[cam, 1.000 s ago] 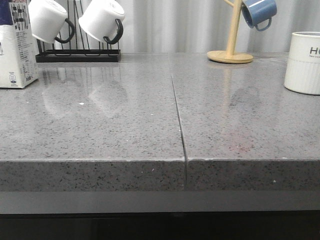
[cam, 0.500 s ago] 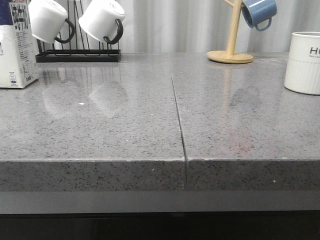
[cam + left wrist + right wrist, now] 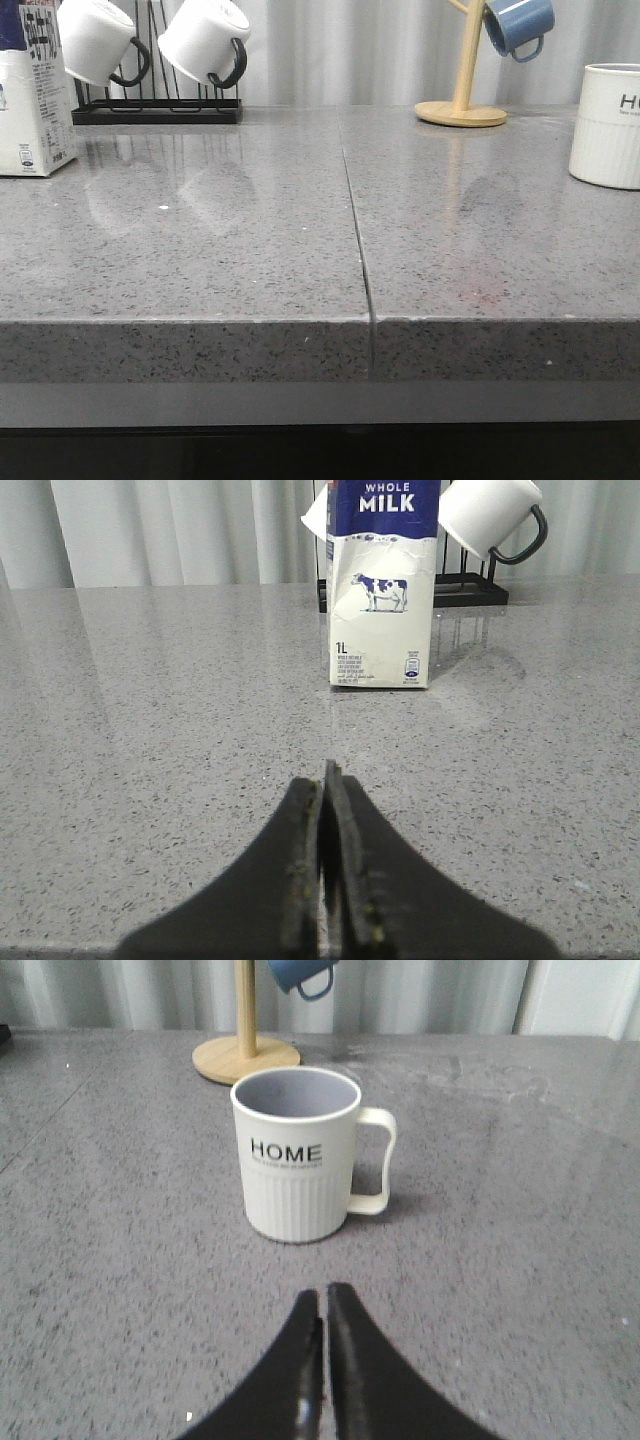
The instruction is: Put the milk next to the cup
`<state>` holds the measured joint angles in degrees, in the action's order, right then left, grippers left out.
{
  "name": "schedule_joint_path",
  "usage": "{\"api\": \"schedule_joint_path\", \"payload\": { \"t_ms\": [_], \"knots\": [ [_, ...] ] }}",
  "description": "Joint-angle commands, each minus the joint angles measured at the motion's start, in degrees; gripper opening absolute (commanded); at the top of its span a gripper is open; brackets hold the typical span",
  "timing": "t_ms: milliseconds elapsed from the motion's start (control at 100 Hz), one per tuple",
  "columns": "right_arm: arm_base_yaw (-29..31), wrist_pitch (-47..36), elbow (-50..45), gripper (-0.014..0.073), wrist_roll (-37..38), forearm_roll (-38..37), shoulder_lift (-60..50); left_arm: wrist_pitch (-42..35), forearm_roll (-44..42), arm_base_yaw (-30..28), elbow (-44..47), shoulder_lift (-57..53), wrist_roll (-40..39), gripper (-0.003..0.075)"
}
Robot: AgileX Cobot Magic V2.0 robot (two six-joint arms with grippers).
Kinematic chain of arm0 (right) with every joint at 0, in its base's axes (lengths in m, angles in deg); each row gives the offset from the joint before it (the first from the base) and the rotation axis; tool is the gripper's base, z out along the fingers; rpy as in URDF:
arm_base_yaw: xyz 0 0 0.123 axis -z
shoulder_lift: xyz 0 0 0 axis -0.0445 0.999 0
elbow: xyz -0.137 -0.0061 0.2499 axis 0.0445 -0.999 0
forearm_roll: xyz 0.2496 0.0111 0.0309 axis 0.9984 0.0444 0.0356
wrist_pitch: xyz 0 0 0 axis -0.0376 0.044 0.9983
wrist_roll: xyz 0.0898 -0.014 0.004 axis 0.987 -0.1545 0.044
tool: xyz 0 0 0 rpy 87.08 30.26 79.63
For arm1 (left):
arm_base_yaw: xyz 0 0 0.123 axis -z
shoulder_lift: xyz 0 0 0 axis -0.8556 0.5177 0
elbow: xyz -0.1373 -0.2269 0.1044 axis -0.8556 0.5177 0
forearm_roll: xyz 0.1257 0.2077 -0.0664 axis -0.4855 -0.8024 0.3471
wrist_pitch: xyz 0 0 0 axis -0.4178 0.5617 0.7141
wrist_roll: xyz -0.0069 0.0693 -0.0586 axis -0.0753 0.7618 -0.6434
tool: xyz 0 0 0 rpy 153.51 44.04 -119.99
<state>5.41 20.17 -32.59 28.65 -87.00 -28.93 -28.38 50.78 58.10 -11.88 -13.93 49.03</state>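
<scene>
The milk [image 3: 33,90] is a tall white carton with a dark blue top, standing upright at the far left of the grey counter; the left wrist view shows the milk [image 3: 382,590] with its cow picture. At the far right stands the cup [image 3: 607,125], cream-white and ribbed below; the right wrist view shows the cup [image 3: 297,1155] with "HOME" lettering and a white handle. My left gripper [image 3: 323,780] is shut and empty, well short of the carton. Facing the mug with a gap between, my right gripper [image 3: 322,1298] is shut and empty too. Neither gripper shows in the front view.
Behind the carton, a black rack [image 3: 155,110] holds white mugs with black handles [image 3: 200,40]. A wooden mug tree [image 3: 462,105] with a blue mug [image 3: 518,25] stands at the back right. A seam [image 3: 355,220] splits the counter [image 3: 250,260].
</scene>
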Motion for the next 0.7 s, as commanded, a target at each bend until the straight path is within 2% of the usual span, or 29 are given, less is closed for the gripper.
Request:
{"api": "schedule_joint_path", "payload": {
  "t_ms": [0,90,140,490,690],
  "knots": [
    [0.3,-9.7,2.3,0.0150,-0.5,-0.4,4.2,-4.6,0.1,0.3,2.5,-1.7,0.0,-0.0020],
    [0.3,-15.0,2.3,0.0269,-0.5,-0.4,8.6,-4.6,0.1,0.3,2.5,-1.7,0.0,-0.0020],
    [0.3,-18.4,2.3,0.0296,-0.5,-0.4,11.2,-4.6,0.1,0.3,2.5,-1.7,0.0,-0.0020],
    [0.5,-42.3,2.3,0.0297,-0.5,0.2,32.4,-4.6,0.1,0.3,2.5,-1.7,0.0,-0.0020],
    [3.7,-53.4,2.3,0.0297,-0.5,2.0,42.6,-4.6,0.1,0.3,2.5,-1.7,0.0,-0.0020]
  ]
}}
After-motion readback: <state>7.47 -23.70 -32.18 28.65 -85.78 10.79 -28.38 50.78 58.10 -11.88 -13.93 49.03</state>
